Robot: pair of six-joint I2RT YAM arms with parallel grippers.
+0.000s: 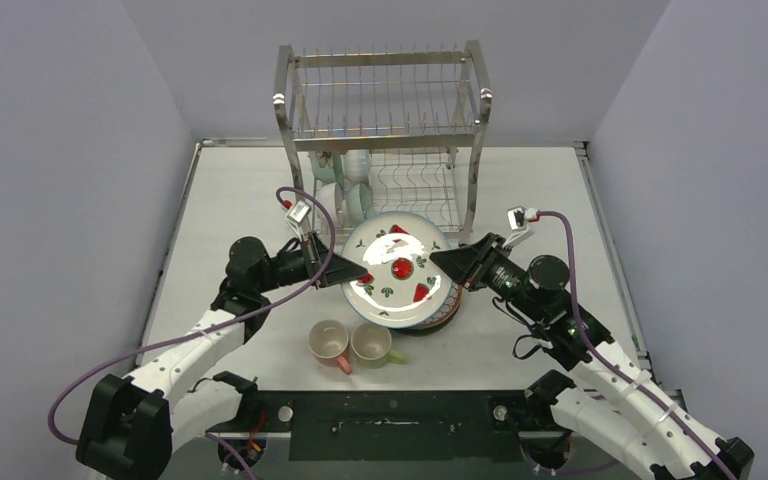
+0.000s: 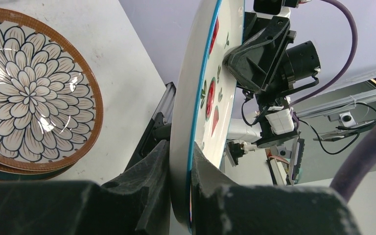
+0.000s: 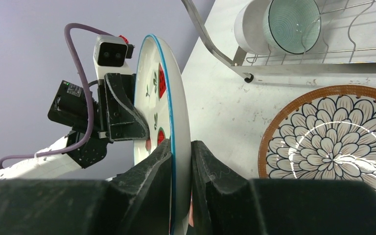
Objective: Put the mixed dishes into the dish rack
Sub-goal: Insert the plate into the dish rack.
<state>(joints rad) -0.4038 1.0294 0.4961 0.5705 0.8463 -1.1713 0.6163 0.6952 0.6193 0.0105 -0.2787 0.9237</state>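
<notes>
Because the strawberry plate (image 1: 398, 270) is carried by rim grips alone, most of the risk is judged to lie in the two hands. Nearest the arm bases, the pink mug (image 1: 328, 343) and the green mug (image 1: 371, 343) are seen resting on the tabletop (image 1: 240, 200), just in front of the raised plate. The left hand (image 1: 358, 276) is pinched narrow on the plate's left rim and the right hand (image 1: 440, 263) is pinched narrow on the opposite rim, so the plate is held between them above the petal-pattern plate (image 2: 29, 93). If the arms are moved unevenly, the glazed rim could be twisted out of one pinch and the plate dropped onto the stack beneath. Farther back, the dish rack (image 1: 385, 110) is seen with bowls (image 1: 353, 180) in its lower tier. Should the plate be brought in off-line with the slots, a wire or post could be struck.
</notes>
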